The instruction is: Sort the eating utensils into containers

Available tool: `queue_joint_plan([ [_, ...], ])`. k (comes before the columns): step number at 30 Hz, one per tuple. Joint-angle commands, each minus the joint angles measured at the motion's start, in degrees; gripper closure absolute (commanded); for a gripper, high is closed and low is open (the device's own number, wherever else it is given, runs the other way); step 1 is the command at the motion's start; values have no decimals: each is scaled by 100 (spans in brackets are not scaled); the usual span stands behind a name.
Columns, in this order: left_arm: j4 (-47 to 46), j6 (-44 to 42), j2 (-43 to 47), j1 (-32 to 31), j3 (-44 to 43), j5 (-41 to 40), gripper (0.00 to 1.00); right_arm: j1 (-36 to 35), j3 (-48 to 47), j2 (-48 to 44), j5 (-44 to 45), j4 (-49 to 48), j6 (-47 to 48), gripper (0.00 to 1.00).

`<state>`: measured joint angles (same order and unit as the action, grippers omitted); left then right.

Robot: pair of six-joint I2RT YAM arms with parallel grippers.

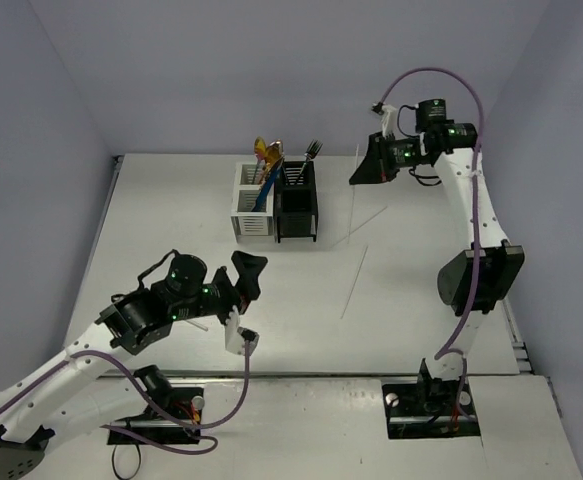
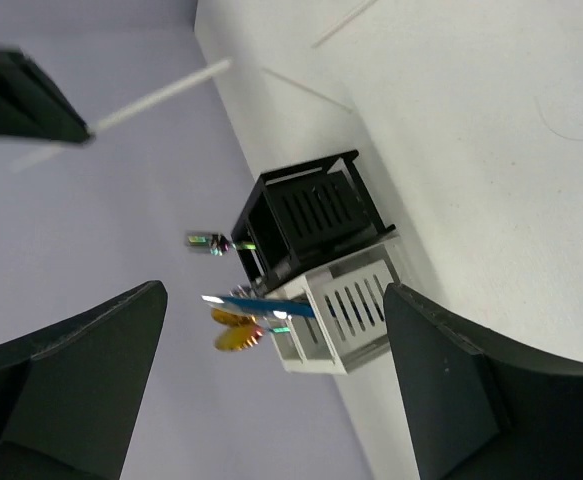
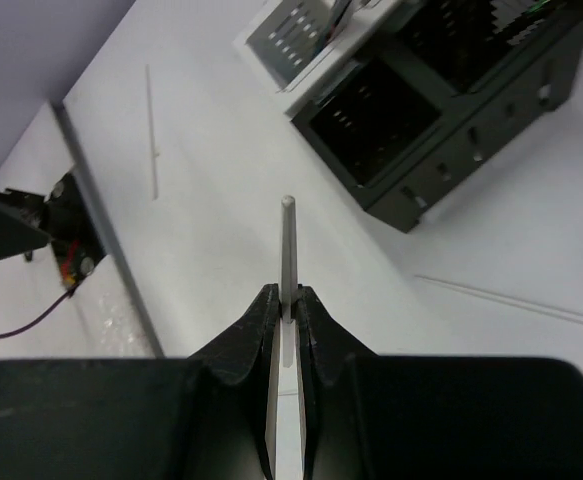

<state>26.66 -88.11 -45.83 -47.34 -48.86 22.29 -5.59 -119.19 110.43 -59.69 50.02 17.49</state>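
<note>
The white container [image 1: 253, 212] and the black container [image 1: 296, 205] stand joined at the table's far middle. Gold spoons [image 1: 267, 152] and a blue utensil [image 1: 263, 190] stick out of the white one. A fork [image 1: 313, 150] stands in the black one. My right gripper [image 1: 369, 168] is raised to the right of the containers, shut on a thin clear stick [image 3: 287, 240] that hangs below it. My left gripper [image 1: 246, 305] hovers open over the near table with nothing between its fingers [image 2: 491, 390]. In its view the white container [image 2: 341, 315] and the black container [image 2: 311, 215] lie ahead.
Two thin clear sticks lie loose on the table right of the containers, one long [image 1: 355, 282] and one nearer the black caddy [image 1: 367, 222]. The right arm's base [image 1: 436, 395] sits at the near edge. Walls close in on the left, back and right.
</note>
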Motion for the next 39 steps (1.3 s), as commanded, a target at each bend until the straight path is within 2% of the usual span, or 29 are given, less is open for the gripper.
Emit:
queue_joint_plan([
  [1, 47, 2522, -467, -56, -841, -925, 14, 126, -185, -730, 377, -340, -87, 100],
  [4, 282, 3496, -688, -47, -1188, -1290, 14, 185, 330, -1162, 799, -1092, -285, 100],
  [7, 558, 4609, -848, -47, -1444, -1705, 14, 181, 1303, -1738, 1583, -2417, -804, 100],
  [10, 839, 5649, -997, 34, -1613, -1792, 14, 181, 1981, -2019, 1886, -3702, -1329, 100],
  [12, 921, 6429, -1033, 253, -1663, -1648, 14, 176, 2431, -2124, 2068, -4379, -1868, 100],
  [17, 1070, 7938, -1030, 1612, -1457, -404, 14, -48, 2913, -1966, 2318, -6173, -3053, 100],
  [19, 1113, 8142, -1024, 2144, -1313, -129, 14, -342, 2854, -1763, 2371, -6483, -3347, 100],
  [22, 1105, 8319, -952, 2539, -1110, 51, 13, -812, 2640, -1438, 2647, -6635, -3326, 100],
  [29, 1128, 8372, -805, 2785, -792, 11, 13, -1330, 1997, -638, 3187, -6803, -3050, 100],
  [34, 1366, 8198, -814, 3118, -774, -58, 13, -1498, 2169, -503, 3328, -6786, -2576, 100],
  [39, 1463, 8032, -958, 3727, -783, 328, 13, -1644, 2741, -688, 3529, -6788, -2114, 100],
])
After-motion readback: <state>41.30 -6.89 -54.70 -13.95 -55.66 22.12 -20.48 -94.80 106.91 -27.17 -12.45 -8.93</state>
